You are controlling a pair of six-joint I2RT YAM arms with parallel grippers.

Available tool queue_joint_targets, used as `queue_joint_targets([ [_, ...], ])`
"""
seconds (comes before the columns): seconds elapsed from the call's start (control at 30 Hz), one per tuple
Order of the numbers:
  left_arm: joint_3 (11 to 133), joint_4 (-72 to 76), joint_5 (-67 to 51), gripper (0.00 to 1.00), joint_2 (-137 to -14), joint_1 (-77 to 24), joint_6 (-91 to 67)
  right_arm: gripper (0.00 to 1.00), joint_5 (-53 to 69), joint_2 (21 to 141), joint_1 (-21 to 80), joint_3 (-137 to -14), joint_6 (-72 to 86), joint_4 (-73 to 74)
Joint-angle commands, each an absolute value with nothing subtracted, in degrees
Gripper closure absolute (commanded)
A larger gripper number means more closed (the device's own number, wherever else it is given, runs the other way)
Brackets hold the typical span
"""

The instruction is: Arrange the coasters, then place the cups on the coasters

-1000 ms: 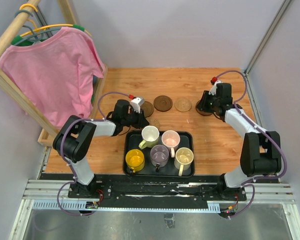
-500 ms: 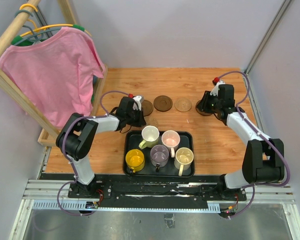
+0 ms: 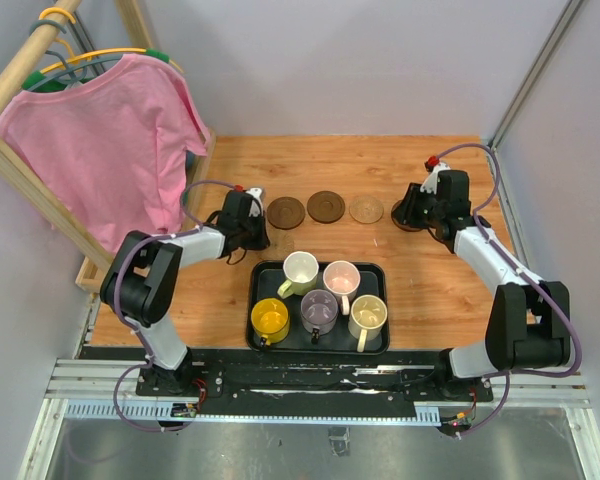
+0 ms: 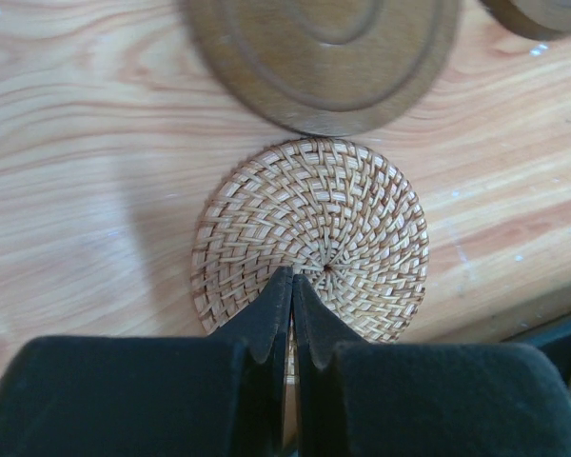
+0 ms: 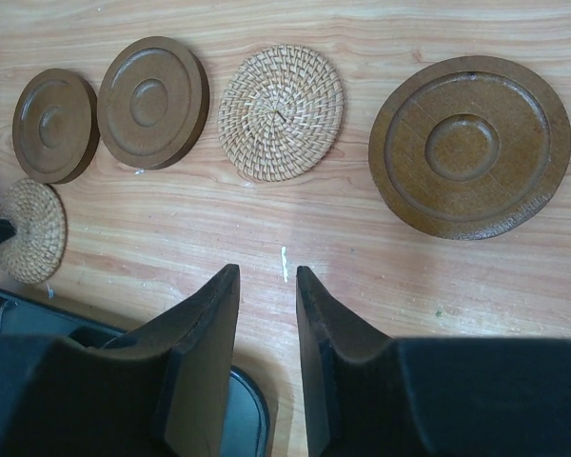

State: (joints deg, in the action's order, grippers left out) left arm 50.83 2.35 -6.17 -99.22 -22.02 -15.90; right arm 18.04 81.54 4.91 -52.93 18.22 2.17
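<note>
Fingers of the left gripper (image 4: 292, 284) are pressed together, tips on a woven coaster (image 4: 352, 219) by the far-left corner of the black tray (image 3: 376, 274), which holds five mugs (image 3: 319, 308). The right gripper (image 5: 266, 274) hovers part-open, empty, near the far-right brown coaster (image 5: 471, 143).

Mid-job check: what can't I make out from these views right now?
Top view: the left gripper hides the left edge of the small woven coaster.
Left wrist view: shut fingers cover that coaster's near rim, so pinched or merely touched is unclear.
Top view: the right gripper covers most of the rightmost wooden coaster.
Right wrist view: the black tray is cut off at the bottom edge.
</note>
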Motion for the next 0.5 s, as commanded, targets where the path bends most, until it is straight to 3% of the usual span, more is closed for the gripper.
queue_joint_targets([
  [0.0,48.23,-4.34,-2.29,0.95,-98.71,-17.58,-15.4,0.68,19.15,80.47,5.89,-52.24,18.7,1.6],
  [0.47,61.18,-4.06,-3.29,0.97,-107.73,-9.54,-17.46,0.68,20.06,80.79,6.15,-52.06,18.55,1.27],
])
